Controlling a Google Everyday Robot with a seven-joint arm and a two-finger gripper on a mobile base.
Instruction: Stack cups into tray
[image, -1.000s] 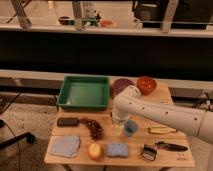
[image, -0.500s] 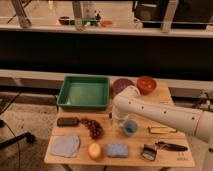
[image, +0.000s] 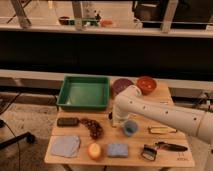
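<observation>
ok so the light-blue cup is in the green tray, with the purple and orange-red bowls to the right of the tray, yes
No: the camera view shows the light-blue cup on the table, outside the green tray, just right of the gripper. The purple bowl and orange-red bowl do sit right of the tray.

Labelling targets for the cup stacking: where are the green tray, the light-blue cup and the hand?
green tray (image: 82, 106): camera view, front rim.
light-blue cup (image: 130, 128): camera view, side wall.
hand (image: 118, 120): camera view, its low end, just left of the cup.
</observation>
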